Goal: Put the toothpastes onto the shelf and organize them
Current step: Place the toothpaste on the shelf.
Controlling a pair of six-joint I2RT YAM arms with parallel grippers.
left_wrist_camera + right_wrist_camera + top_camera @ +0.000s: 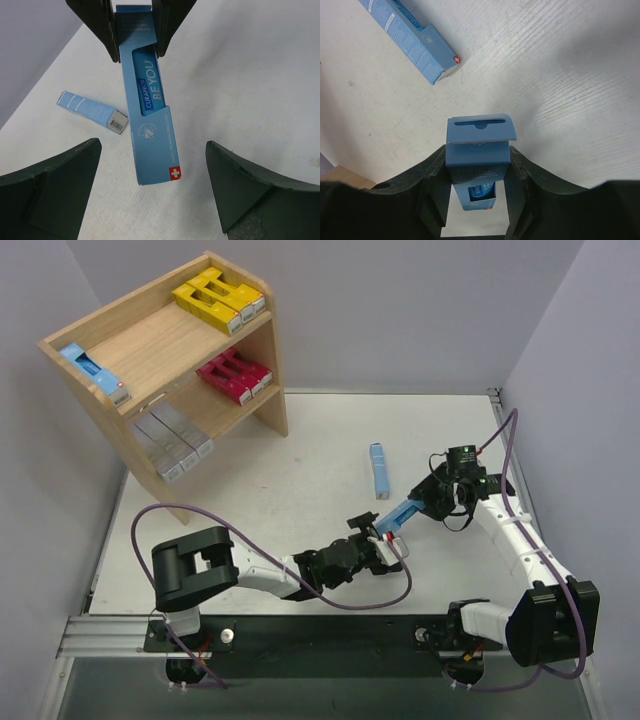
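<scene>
Jaws of the right gripper [477, 165] clamp a light blue rectangular toothpaste carton [150, 125] above the white worktop [300, 470]; the left gripper [385, 537] jaws stand wide around its free end. A second blue carton [379, 470] lies on the worktop. The light wooden two-tier shelf [150, 340] carries yellow cartons [220, 298], red cartons [235, 375], grey cartons [172, 445] and one blue carton [95, 370]; two remain.

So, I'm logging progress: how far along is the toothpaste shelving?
Ten look done on the shelf: three yellow cartons, three magenta cartons, three silver cartons, one shelved blue carton. In hand: the right tool is shut on the held blue carton, its free end within the open left tool. Remaining: that one and the loose blue carton on the table.
</scene>
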